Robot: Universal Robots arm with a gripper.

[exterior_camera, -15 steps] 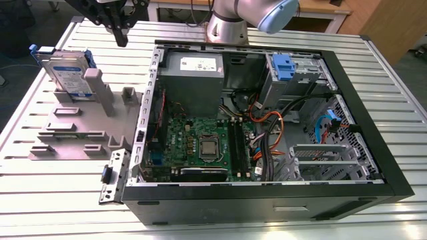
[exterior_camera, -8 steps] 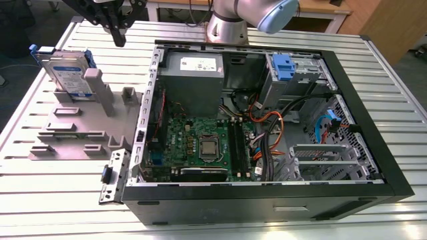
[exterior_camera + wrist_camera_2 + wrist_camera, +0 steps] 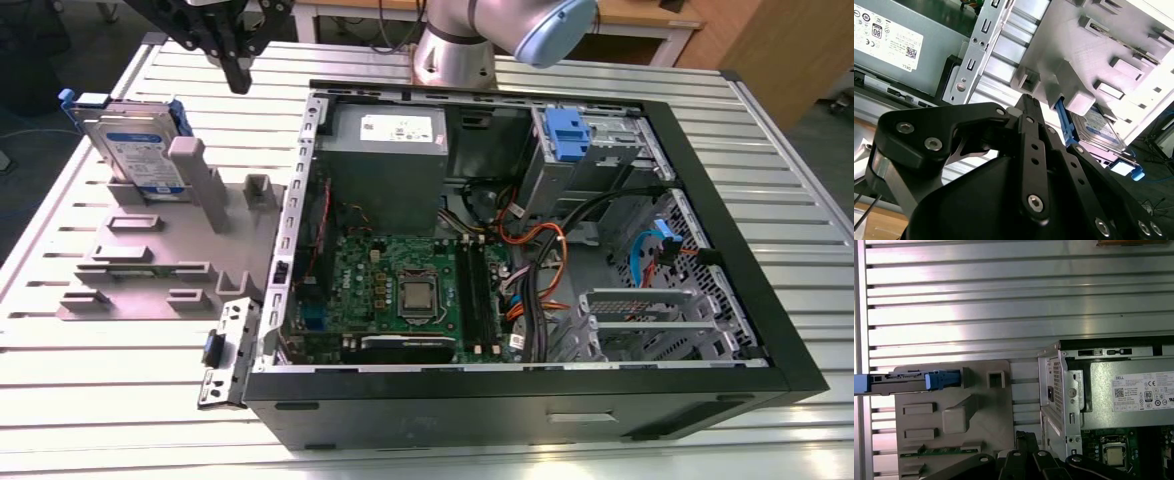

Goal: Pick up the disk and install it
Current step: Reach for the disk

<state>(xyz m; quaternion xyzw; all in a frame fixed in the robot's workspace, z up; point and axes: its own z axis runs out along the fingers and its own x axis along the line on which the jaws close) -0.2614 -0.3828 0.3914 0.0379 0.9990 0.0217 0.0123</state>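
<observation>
The disk (image 3: 134,145), silver with a white-and-blue label and a blue frame, stands on edge in a slot of the grey holder (image 3: 160,255) on the exterior view's left. The first wrist view shows the disk (image 3: 909,381) edge-on, and in the second wrist view its label side (image 3: 1101,127) sits behind the holder's posts. My gripper (image 3: 238,80) hangs above the table just behind the holder, to the right of the disk and apart from it. Its black fingers (image 3: 1026,98) sit together, shut on nothing, and their tips (image 3: 1025,436) show in the first wrist view.
An open computer case (image 3: 747,250) lies on the slatted metal table (image 3: 120,400), right of the holder. Inside are a grey power supply (image 3: 387,150), the motherboard (image 3: 400,290), cables and a drive bay with a blue latch (image 3: 567,135). The arm's base (image 3: 454,50) stands behind the case.
</observation>
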